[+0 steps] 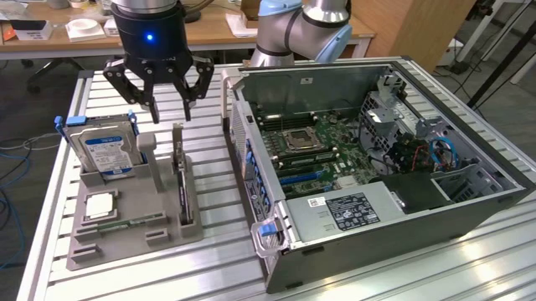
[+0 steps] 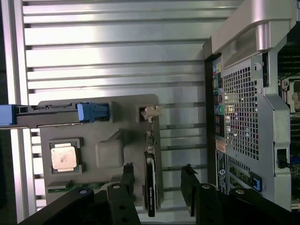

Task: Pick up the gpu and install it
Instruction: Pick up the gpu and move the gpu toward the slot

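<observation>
The jaws hang spread wide and hold nothing. They are just above the far end of the gpu (image 1: 182, 185), and in the wrist view one fingertip (image 2: 127, 169) sits on each side of the card's line. The gpu stands on its long edge in a slot of a gray holder (image 1: 125, 241), on the exterior view's left part of the slatted metal surface (image 1: 209, 269). Left of the card in the same holder, a hard drive (image 1: 105, 150) stands upright. A square processor chip (image 1: 99, 207) lies flat nearer the camera, with a memory stick (image 1: 134, 221) beside it. On the exterior view's right lies an open computer case (image 1: 494, 188) with its motherboard (image 1: 310, 144) exposed.
</observation>
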You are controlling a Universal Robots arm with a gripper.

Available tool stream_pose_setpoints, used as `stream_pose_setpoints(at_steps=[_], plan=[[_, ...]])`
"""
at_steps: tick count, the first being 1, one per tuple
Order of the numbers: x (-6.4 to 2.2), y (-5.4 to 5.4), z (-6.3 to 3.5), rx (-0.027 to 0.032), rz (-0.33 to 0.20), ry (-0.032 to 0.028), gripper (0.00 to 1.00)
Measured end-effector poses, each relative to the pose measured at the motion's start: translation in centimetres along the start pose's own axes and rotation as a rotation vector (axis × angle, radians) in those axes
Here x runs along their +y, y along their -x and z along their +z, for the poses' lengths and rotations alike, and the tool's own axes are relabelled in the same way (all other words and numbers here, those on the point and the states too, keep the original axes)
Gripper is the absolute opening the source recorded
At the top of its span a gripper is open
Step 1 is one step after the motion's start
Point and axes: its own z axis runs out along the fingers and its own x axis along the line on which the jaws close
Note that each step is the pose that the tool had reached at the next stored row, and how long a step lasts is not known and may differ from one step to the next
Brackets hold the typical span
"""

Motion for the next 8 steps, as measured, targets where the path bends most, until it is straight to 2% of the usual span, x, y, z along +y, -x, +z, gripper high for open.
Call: stream_pose_setpoints(at_steps=[8], plan=[[-0.09, 0.10, 0.26, 0.0000, 0.000, 0.0000, 0.53]])
